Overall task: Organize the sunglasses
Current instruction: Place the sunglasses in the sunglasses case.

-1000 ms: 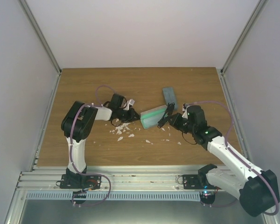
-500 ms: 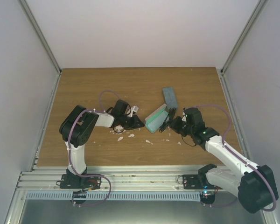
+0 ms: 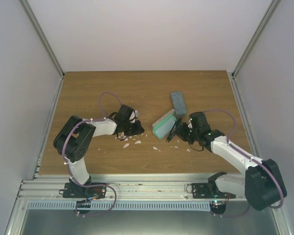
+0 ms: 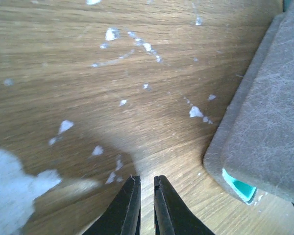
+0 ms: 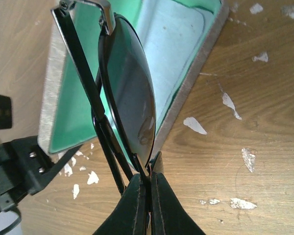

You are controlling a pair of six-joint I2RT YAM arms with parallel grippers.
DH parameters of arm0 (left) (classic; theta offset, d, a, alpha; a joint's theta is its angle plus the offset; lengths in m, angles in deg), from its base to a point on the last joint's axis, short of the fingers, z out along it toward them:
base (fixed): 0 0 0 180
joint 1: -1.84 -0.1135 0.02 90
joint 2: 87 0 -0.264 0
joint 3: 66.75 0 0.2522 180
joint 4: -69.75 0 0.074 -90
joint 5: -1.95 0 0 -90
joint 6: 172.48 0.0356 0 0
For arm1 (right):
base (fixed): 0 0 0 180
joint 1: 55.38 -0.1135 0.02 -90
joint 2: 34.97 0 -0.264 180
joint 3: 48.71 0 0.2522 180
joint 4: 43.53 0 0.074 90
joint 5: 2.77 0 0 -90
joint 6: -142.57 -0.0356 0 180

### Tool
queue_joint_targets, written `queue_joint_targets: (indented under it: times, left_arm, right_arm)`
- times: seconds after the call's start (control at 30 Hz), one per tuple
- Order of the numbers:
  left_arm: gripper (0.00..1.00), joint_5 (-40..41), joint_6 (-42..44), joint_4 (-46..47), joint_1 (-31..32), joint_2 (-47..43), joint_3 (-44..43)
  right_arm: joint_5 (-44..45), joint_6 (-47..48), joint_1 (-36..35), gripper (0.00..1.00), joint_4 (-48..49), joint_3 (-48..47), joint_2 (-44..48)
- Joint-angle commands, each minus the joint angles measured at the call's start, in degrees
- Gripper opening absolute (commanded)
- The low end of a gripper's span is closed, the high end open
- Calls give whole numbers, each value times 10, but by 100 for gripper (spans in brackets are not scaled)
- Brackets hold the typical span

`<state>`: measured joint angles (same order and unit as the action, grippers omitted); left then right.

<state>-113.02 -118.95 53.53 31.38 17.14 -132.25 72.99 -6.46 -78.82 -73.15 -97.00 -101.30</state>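
Note:
My right gripper [image 5: 149, 178] is shut on the rim of the sunglasses [image 5: 132, 98], a dark-lensed pair with thin black wire arms. They hang edge-on over the near edge of an open grey case [image 5: 191, 93] with a green lining. From above, the sunglasses [image 3: 172, 129] sit at the case's [image 3: 162, 125] right side, with the right gripper [image 3: 180, 130] just to the right of them. My left gripper [image 4: 144, 180] hovers low over bare wood, left of the case [image 4: 264, 122]. Its jaws stand a narrow slit apart with nothing between them. In the top view the left gripper [image 3: 138, 130] is clear of the case.
A closed blue-grey case [image 3: 178, 102] lies just behind the open one. White flecks [image 3: 137, 142] are scattered on the wooden table [image 3: 88, 93] between the arms. A pale white patch [image 4: 12, 178] lies near the left gripper. Walls enclose the table on three sides.
The left gripper has drawn back leftward from the open case and no longer touches it. The case has swung to a steeper angle. The right gripper stays shut on the sunglasses beside it.

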Motion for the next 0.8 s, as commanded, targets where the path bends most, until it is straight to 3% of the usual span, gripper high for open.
queue_joint_targets:
  times: [0.0, 0.23, 0.43, 0.77]
  left_arm:
    - [12, 75, 4, -37, 3, -42, 11]
    - [16, 121, -6, -50, 3, -102, 30]
    - [23, 133, -13, -51, 3, -166, 63]
    - [26, 137, -16, -61, 3, -242, 103]
  right_arm:
    - [-26, -29, 6, 1, 16, -9, -30]
    - [-30, -46, 7, 1, 27, -12, -59]
    - [-12, -62, 7, 1, 11, -24, -70]
    - [2, -83, 6, 1, -5, -55, -100]
